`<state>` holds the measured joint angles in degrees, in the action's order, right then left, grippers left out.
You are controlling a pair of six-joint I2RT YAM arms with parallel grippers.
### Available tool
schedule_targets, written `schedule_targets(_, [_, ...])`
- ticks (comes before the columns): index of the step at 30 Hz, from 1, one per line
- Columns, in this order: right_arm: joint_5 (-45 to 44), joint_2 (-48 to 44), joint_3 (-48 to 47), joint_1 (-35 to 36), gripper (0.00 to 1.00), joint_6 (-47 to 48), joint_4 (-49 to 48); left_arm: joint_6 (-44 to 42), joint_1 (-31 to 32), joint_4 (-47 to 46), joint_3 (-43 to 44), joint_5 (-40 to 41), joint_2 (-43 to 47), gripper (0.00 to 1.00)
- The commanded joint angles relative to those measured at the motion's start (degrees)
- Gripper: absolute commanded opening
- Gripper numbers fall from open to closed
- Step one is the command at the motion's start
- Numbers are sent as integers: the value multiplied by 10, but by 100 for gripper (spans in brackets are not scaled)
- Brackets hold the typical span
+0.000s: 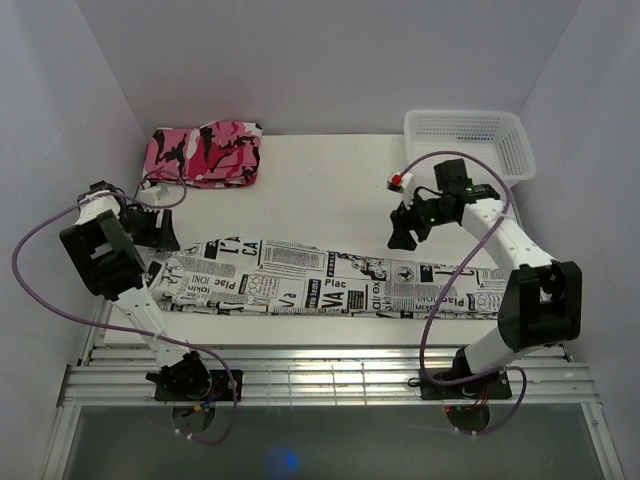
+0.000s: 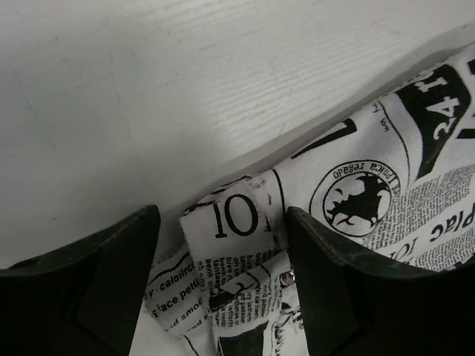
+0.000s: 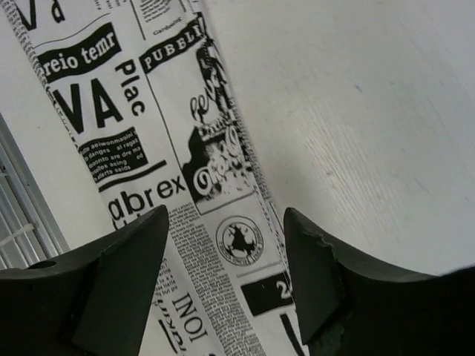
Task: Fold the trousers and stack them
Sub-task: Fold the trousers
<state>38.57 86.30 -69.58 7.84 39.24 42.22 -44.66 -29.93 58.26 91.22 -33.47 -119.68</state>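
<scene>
Because the trousers [image 1: 320, 285] lie as one long strip running left to right, their left end sits between the left gripper's [image 2: 223, 222] spread, empty jaws. The right gripper [image 1: 405, 238], likewise released, hangs above the leg half.

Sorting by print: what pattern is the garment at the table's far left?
The garment: pink, black and white camouflage; top external view.

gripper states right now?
left gripper: open, trousers corner between the fingers, not clamped.
right gripper: open, empty, over the trousers.
</scene>
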Motion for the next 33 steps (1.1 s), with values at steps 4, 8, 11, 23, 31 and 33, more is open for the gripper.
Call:
schedule_targets(4, [-65,70,80,118,54,-67,-106,-16,-10,-34,-51,33,29,76])
schedule_targets(8, [-90,113,113,136,43,-81,-115,-38,-11,-30,-61,9,44,56])
schedule_targets(11, [-112,134,131,136,35,-90,-116,-63,-14,-22,-74,-47,80,21])
schedule_targets(23, [0,53,37,137,74,-137,-140,-412,-20,-49,-390,-200,443,0])
schedule_targets(31, [49,113,-82,188,83,-198,-240,-531,-20,-100,-542,-232,629,0])
schedule_targets(33, [51,156,-106,217,83,-203,-240,-550,-21,-89,-547,-227,632,0])
